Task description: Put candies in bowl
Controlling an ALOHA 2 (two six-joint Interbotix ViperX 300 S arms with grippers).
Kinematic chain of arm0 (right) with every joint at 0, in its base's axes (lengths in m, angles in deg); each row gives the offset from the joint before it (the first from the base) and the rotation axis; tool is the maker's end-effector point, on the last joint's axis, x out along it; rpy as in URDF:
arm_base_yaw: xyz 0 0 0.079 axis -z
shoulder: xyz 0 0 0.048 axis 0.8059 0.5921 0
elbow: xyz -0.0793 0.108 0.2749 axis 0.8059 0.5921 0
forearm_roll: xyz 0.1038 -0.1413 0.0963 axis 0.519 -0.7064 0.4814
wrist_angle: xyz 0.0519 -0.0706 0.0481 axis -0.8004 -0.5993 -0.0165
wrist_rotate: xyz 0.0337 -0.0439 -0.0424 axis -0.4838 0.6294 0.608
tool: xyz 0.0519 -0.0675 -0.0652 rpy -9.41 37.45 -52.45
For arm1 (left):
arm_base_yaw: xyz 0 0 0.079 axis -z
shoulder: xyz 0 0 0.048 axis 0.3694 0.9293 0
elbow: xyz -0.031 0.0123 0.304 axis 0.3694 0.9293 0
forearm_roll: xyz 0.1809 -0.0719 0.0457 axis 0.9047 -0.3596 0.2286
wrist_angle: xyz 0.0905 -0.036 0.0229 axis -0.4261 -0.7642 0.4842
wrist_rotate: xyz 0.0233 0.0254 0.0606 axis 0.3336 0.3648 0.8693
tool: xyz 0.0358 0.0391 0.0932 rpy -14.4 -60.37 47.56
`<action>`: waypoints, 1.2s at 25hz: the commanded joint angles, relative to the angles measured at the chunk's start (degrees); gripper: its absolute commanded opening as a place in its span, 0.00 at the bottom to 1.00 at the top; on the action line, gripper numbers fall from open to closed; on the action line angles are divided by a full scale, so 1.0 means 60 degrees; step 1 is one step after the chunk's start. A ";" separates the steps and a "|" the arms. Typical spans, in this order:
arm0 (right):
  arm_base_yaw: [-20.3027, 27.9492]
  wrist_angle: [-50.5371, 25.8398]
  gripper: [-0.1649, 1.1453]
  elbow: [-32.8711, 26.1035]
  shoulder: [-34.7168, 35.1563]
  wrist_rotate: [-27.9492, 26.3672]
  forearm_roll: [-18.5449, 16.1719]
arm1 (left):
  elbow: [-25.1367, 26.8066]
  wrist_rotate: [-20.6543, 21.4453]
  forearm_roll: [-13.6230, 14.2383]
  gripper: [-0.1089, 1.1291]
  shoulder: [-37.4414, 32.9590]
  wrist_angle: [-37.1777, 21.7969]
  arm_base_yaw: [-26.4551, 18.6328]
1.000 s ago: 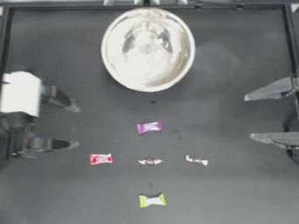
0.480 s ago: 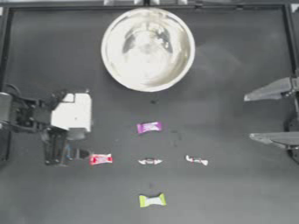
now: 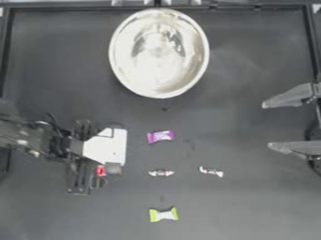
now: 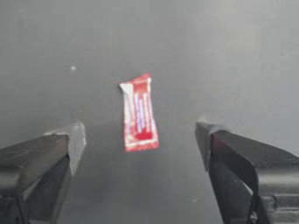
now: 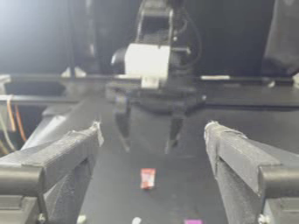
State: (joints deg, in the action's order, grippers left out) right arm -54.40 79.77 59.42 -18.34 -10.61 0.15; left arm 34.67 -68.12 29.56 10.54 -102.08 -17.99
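From above, the left gripper (image 3: pixel 94 176) hangs over the red candy (image 3: pixel 100 170) near the desk's left edge, the bowl (image 3: pixel 158 52) well apart at the far edge; the right gripper (image 3: pixel 289 123) waits at the right edge, jaws spread. In the left wrist view, the red candy (image 4: pixel 138 113) lies between released jaws, untouched. The right wrist view shows it (image 5: pixel 147 178) below the left gripper (image 5: pixel 147 131).

Dark matte table (image 3: pixel 251 197) with a raised rim.

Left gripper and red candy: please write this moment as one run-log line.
left gripper: open, above red candy | right gripper: open, parked at right edge | bowl: no candy inside
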 commanded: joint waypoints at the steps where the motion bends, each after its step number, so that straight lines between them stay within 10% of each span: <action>1: -0.0015 0.0044 0.88 -0.0146 0.0029 -0.0015 0.0059 | -0.0322 -0.0029 0.0029 0.91 0.0234 0.0029 0.0059; 30: -0.0015 0.0117 0.88 -0.0088 0.0015 -0.0015 0.0059 | -0.0381 -0.0044 0.0000 0.84 0.1772 0.0923 0.0044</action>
State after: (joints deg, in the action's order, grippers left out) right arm -54.49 79.95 59.51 -18.43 -10.69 0.33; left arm 33.61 -68.30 29.65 22.32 -96.72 -17.72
